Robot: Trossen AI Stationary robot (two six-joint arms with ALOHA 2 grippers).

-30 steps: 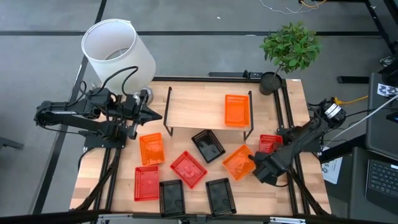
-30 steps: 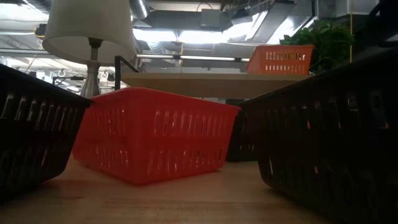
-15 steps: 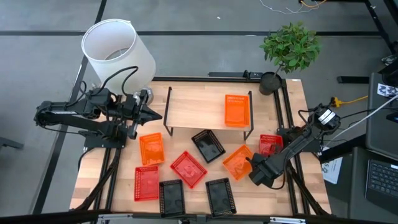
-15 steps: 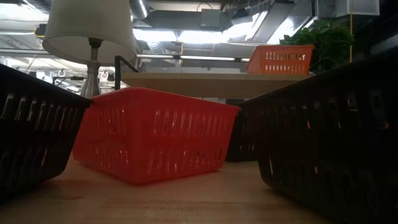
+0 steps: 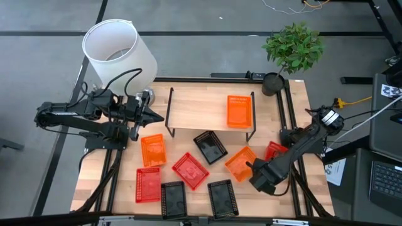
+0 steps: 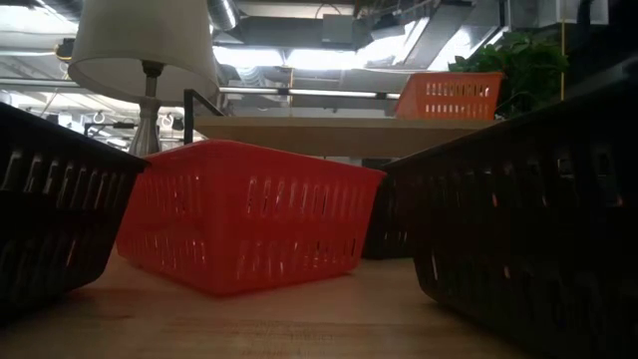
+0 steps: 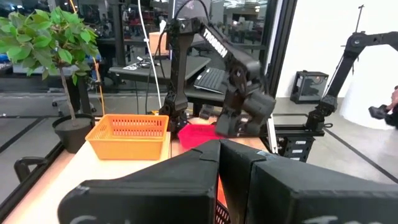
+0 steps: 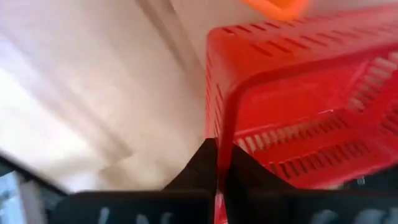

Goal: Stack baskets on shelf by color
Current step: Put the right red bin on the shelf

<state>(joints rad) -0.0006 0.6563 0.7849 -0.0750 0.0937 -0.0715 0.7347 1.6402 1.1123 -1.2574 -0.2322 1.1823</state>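
Right hand [image 5: 259, 177], lower right of the high view, grips a red basket [image 8: 298, 106] by its rim; left hand [image 5: 154, 115] clenched, empty

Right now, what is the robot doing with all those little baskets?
The right gripper is pinching the rim of a red basket near the table's right edge. One orange basket already sits on the shelf. The other baskets lie scattered on the table in front of it. The left gripper waits, shut, by the shelf's left end.
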